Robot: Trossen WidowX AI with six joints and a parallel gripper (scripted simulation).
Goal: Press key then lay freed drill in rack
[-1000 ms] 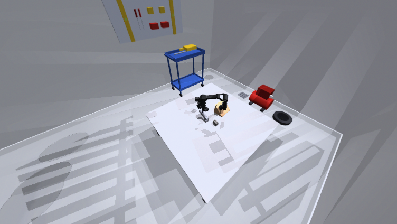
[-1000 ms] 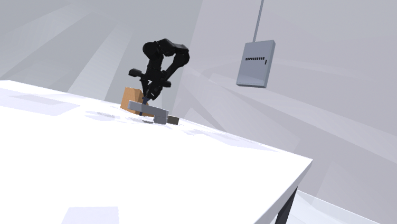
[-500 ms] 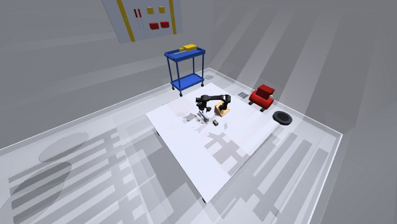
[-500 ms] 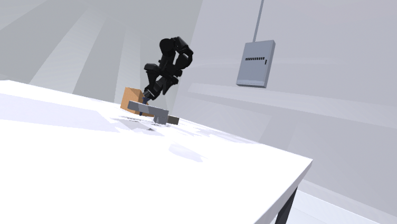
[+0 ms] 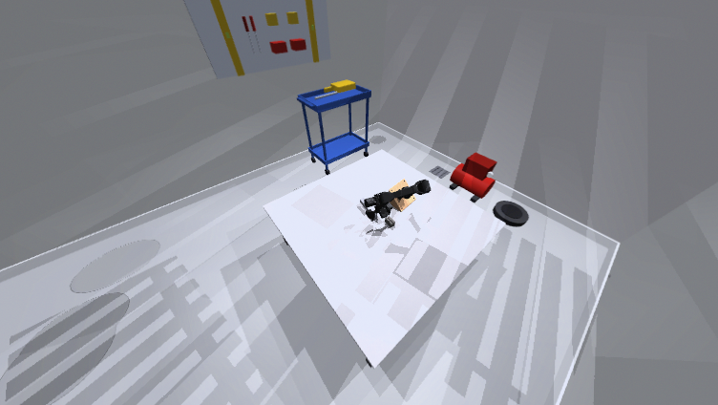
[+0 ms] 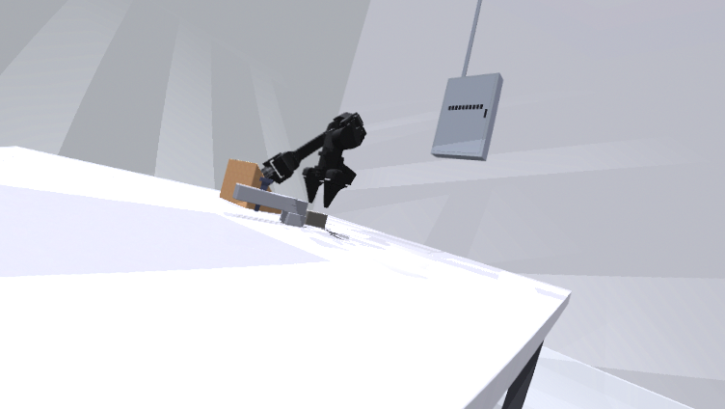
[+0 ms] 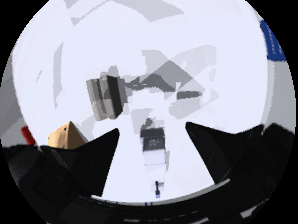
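Here's the black arm (image 5: 411, 189) (image 6: 310, 146), reaching out over the white table (image 5: 351, 281) (image 6: 202, 330) (image 7: 35, 55), and its gripper (image 5: 367, 208) (image 6: 318, 204) (image 7: 152, 128) is released, fingers spread wide with nothing between them! In the exterior view the fingertips point down and hang above the tabletop, near one end of a long grey bar (image 6: 266, 197). That bar sits over a pale grey block (image 6: 293, 218), and just beside it stands a small brownish block (image 5: 390, 221) (image 6: 317, 220) (image 7: 105, 97); from the wrist it shows grooves and lies off to the left, outside the fingers. Now the wooden block (image 5: 404, 201) (image 6: 238, 181) (image 7: 69, 136), down by the arm and behind the bar in the exterior view, with a dark blue piece (image 6: 263, 183) between them. And the drill? It is too small to pick out for certain, so I cannot tell which of these pieces it is, or whether it is free; it is certainly not in the grip. Out beyond the table stand a blue trolley (image 5: 322, 106) (image 7: 272, 42) with a yellow tool (image 5: 343, 86) on top, and a red machine (image 5: 473, 181) (image 7: 28, 135) near a black wheel (image 5: 510, 213).
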